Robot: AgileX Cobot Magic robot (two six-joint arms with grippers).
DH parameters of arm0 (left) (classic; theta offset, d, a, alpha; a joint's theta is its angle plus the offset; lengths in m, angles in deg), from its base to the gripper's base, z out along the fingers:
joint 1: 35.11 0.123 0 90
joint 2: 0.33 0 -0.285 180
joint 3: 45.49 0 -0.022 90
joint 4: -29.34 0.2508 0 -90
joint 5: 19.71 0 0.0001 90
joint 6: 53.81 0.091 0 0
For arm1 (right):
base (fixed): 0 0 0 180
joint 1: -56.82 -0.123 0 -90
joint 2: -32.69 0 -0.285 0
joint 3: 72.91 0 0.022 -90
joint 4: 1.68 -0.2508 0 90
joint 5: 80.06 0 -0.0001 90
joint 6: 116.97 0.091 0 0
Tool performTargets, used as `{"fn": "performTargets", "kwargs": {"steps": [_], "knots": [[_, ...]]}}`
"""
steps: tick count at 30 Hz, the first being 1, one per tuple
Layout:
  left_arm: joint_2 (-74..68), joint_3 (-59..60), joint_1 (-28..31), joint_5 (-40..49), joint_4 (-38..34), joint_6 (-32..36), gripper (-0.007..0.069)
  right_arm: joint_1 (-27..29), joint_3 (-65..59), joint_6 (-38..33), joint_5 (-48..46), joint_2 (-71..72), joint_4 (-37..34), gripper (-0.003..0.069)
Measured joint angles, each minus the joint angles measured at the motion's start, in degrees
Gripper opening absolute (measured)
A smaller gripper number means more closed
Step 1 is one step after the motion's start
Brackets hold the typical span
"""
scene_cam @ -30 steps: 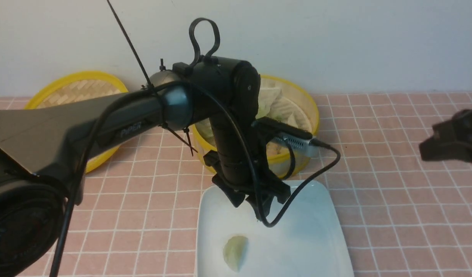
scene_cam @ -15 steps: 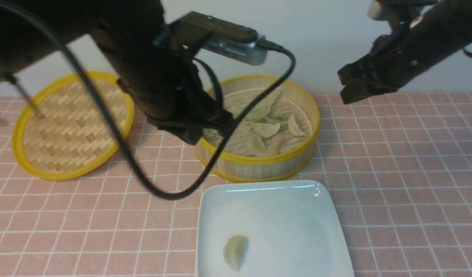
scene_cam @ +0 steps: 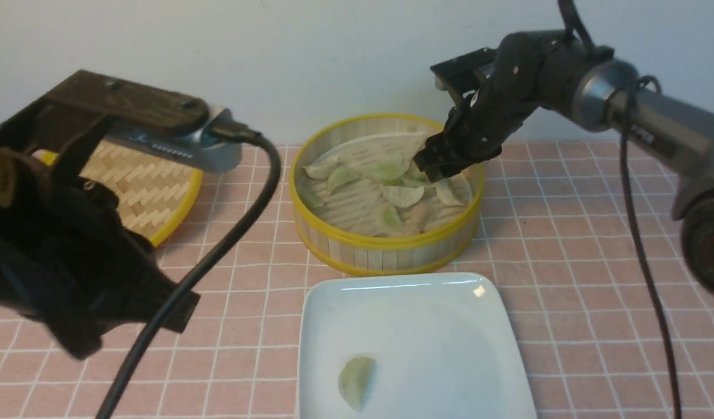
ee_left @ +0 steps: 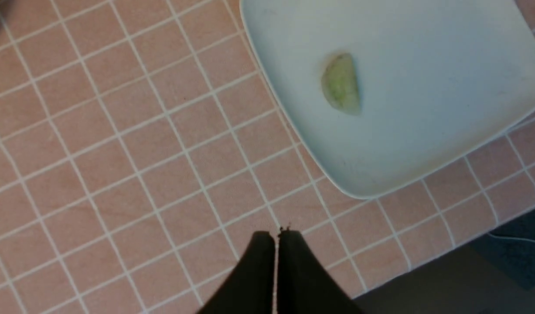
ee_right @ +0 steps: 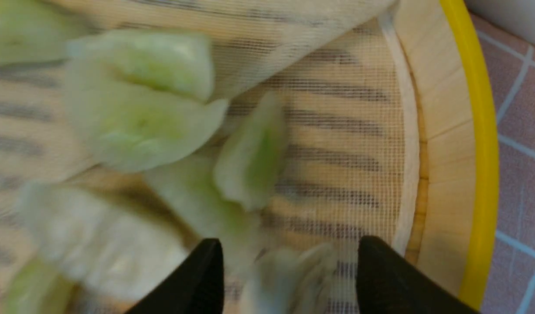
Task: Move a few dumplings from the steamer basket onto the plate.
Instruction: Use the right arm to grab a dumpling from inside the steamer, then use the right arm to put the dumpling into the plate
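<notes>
The steamer basket (scene_cam: 386,247) stands at the back centre with several pale green dumplings (scene_cam: 402,195) inside on a mesh liner. The white plate (scene_cam: 450,302) lies in front of it with one dumpling (scene_cam: 357,381) near its front left, also seen in the left wrist view (ee_left: 341,85). My right gripper (scene_cam: 441,166) is open and low inside the basket's right side; in its wrist view (ee_right: 287,250) a pale dumpling (ee_right: 289,279) lies between its jaws. My left gripper (ee_left: 276,235) is shut and empty over the tiled table left of the plate (ee_left: 424,131).
The flat woven lid (scene_cam: 147,186) lies at the back left, partly behind my left arm (scene_cam: 71,250). The basket's yellow rim (ee_right: 478,152) runs close beside my right gripper. The table's front edge (ee_left: 424,266) is near my left gripper.
My left arm has swung from over the plate and basket to the left front of the table. My right arm has come in from the right and dropped into the basket.
</notes>
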Motion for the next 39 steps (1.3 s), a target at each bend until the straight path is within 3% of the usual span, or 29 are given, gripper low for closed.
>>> {"fn": "performTargets", "kwargs": {"steps": [4, 6, 8, 12, 13, 14, 22, 30, 39], "knots": [[3.3, 0.2, 0.0, 0.0, 0.0, -1.5, -0.0006, -0.1, 2.7, 1.8, 0.0, -3.1, 0.2, 0.0402], [4.9, 0.2, 0.0, 0.0, 0.0, -2.0, -0.0006, -0.1, 3.4, 2.5, -1.0, -3.4, 0.2, 0.0364], [6.3, 0.2, 0.0, 0.1, 0.1, -2.1, -0.0006, -0.1, 4.4, 2.7, -3.0, -3.9, 0.0, 0.0257], [6.9, 0.2, 0.0, 0.2, 0.1, -2.5, -0.0006, -0.1, 8.1, 2.7, -8.8, -4.0, 0.0, 0.0203], [6.9, 0.2, 0.0, 0.2, 0.2, -2.5, -0.0006, -0.1, 11.0, 2.9, -12.8, -3.8, -0.2, 0.0117], [6.9, 0.2, 0.0, 0.2, 0.2, -2.5, -0.0006, -0.1, 12.6, 2.9, -13.9, -3.6, -0.2, 0.0094], [6.9, 0.6, 0.0, 0.2, 0.3, -2.5, -0.0006, -0.1, 16.4, 3.8, -15.5, 7.7, -5.3, 0.0099], [6.9, 0.6, 0.0, 0.2, 0.3, -2.4, -0.0006, -5.0, -10.5, 2.2, -15.6, 29.2, -6.9, 0.0099], [6.9, 0.6, 0.0, 0.2, 1.1, -1.9, -0.0006, -13.7, -41.5, 4.8, -13.7, 36.0, -8.6, 0.0099]]}}
